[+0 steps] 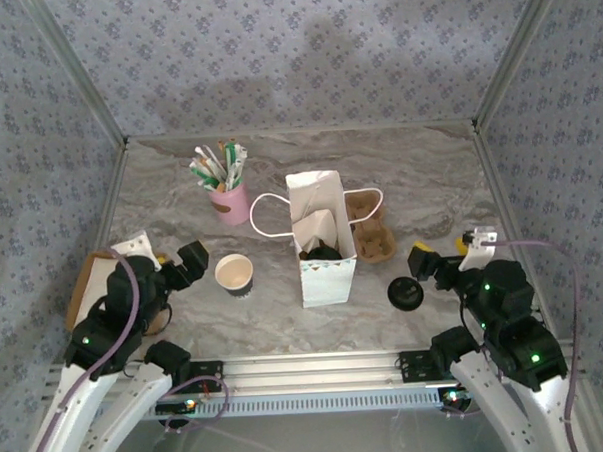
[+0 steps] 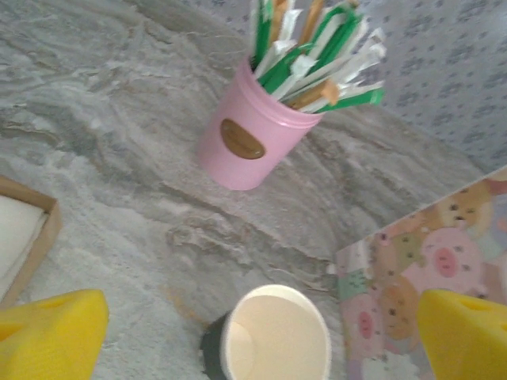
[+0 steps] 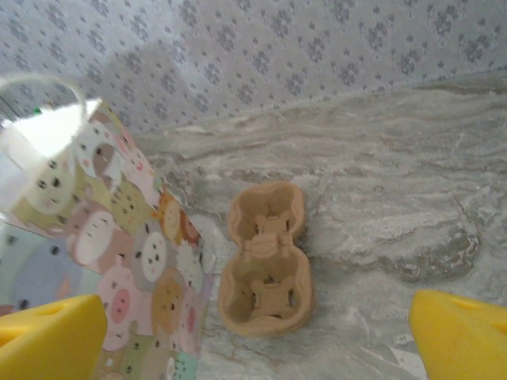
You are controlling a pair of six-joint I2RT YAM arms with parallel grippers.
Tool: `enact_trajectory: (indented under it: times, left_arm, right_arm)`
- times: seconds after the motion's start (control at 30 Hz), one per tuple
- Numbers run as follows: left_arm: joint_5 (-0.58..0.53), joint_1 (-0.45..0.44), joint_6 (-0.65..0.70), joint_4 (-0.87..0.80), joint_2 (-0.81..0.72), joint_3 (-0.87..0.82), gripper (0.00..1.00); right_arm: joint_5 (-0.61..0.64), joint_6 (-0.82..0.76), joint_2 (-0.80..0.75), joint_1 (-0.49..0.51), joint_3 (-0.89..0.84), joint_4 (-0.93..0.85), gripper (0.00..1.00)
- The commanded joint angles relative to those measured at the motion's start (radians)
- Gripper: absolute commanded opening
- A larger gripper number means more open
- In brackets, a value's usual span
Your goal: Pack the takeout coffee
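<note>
An open paper cup (image 1: pixel 234 274), cream inside with a dark sleeve, stands on the marble table left of the upright printed paper bag (image 1: pixel 322 240). A black lid (image 1: pixel 406 293) lies to the right of the bag, and a brown two-cup carrier (image 1: pixel 370 228) lies behind it. My left gripper (image 1: pixel 178 266) hangs open just left of the cup. In the left wrist view, the cup (image 2: pixel 273 336) sits between the gripper's (image 2: pixel 257 339) yellow fingertips (image 2: pixel 51 336). My right gripper (image 1: pixel 441 252) is open beside the lid and faces the carrier (image 3: pixel 268 261) and the bag (image 3: pixel 103 237).
A pink holder (image 1: pixel 228 199) full of wrapped sticks stands at the back left; it also appears in the left wrist view (image 2: pixel 249 138). A cardboard box (image 1: pixel 84 286) of napkins sits at the left edge. Something dark lies inside the bag. Patterned walls enclose the table.
</note>
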Motion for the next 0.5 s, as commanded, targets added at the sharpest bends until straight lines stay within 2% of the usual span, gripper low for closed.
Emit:
enact_trajectory:
  times: [0.0, 0.13, 0.2, 0.33, 0.47]
  left_arm:
    - [-0.094, 0.005, 0.056, 0.077, 0.050, -0.038, 0.99]
    - [-0.117, 0.042, 0.114, 0.204, 0.156, -0.074, 0.99]
    - [-0.040, 0.123, 0.136, 0.282, 0.216, -0.101, 1.00]
    - [0.182, 0.338, 0.137, 0.407, 0.294, -0.148, 1.00]
    - [0.217, 0.430, 0.176, 0.486, 0.294, -0.193, 1.00]
  right_arm:
    - [0.027, -0.064, -0.008, -0.005, -0.076, 0.097, 1.00]
    - [0.075, -0.110, 0.001, -0.006, -0.161, 0.246, 1.00]
    - [0.112, -0.127, 0.026, -0.010, -0.191, 0.314, 1.00]
    - [0.147, -0.145, 0.104, -0.060, -0.231, 0.412, 1.00]
    - [0.106, -0.118, 0.140, -0.182, -0.285, 0.496, 1.00]
